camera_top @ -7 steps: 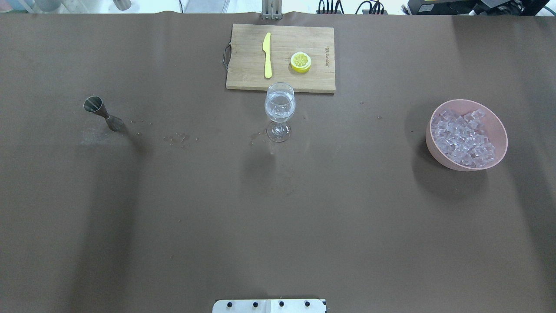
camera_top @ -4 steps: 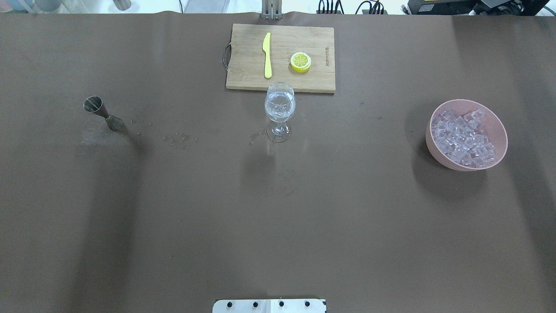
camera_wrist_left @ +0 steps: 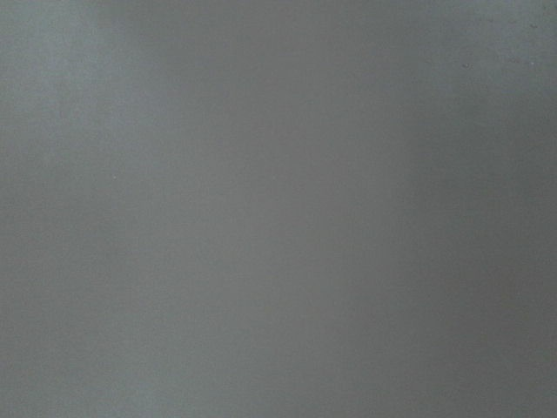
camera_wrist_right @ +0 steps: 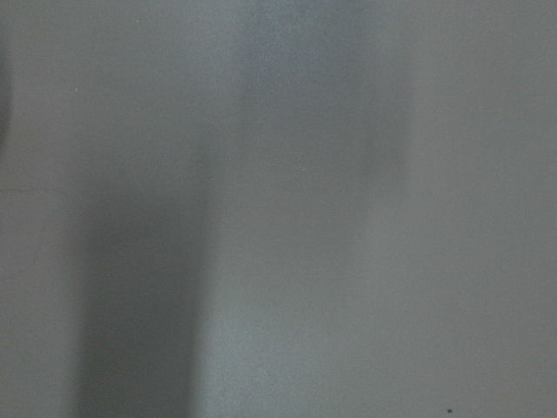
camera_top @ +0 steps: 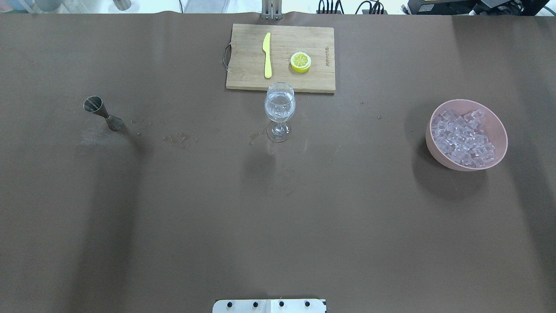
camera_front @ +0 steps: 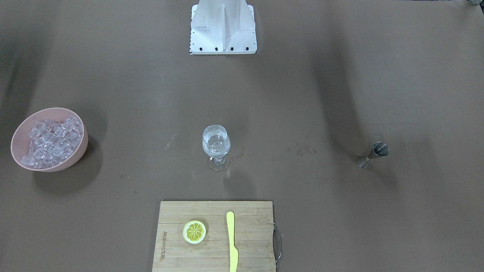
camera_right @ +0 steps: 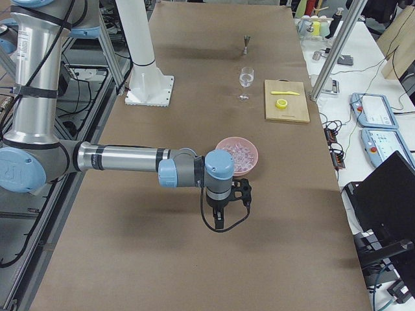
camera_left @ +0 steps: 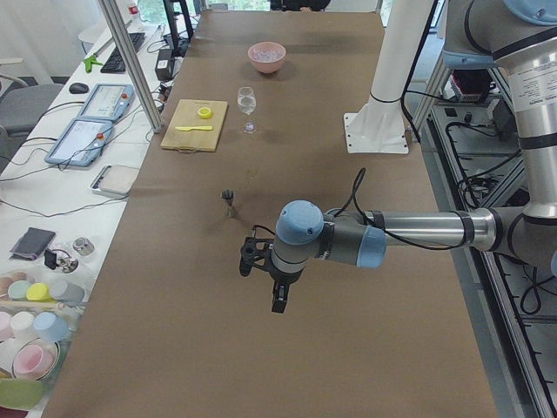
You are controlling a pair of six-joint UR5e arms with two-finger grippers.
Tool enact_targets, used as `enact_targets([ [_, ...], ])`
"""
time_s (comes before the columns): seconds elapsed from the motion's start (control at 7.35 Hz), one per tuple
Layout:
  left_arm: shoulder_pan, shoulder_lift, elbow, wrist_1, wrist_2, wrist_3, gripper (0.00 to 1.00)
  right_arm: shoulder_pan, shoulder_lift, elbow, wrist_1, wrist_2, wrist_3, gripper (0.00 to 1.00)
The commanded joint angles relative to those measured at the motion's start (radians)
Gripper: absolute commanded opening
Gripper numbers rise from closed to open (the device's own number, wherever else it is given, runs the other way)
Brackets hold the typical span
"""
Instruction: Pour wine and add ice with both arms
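Observation:
A stemmed wine glass [camera_top: 280,111] [camera_front: 216,147] stands upright at the table's middle, just in front of the cutting board. It holds clear contents; I cannot tell the wine from ice cubes inside it. The ice [camera_top: 463,138] lies heaped in a pink bowl [camera_top: 435,150] [camera_front: 77,153] far to the robot's right. A steel jigger [camera_top: 102,114] [camera_front: 372,154] stands far to the left. My left gripper [camera_left: 278,302] hangs over bare table, short of the jigger. My right gripper [camera_right: 220,222] hangs beside the pink bowl [camera_right: 251,155]. Whether either is open or shut, I cannot tell. Both wrist views show only brown cover.
A wooden cutting board [camera_top: 247,76] carries a yellow knife [camera_top: 267,54] and a lemon half [camera_top: 300,61] behind the glass. Small wet spots [camera_top: 178,139] mark the cover between jigger and glass. The white mounting base [camera_front: 223,28] stands at the robot's edge.

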Motion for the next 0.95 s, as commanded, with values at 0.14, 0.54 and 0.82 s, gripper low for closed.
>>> enact_targets([
  [0.14, 0.001, 0.0, 0.006, 0.006, 0.0, 0.003, 0.98, 0.007, -0.002, 0.016, 0.001, -0.018, 0.0, 1.0],
  [0.54, 0.003, -0.005, 0.064, 0.006, 0.002, 0.005, 0.98, 0.007, -0.002, 0.016, 0.001, -0.016, 0.002, 1.0],
  [0.82, 0.004, -0.006, 0.098, 0.005, 0.005, 0.006, 0.98, 0.007, -0.002, 0.017, 0.001, -0.016, 0.002, 1.0],
])
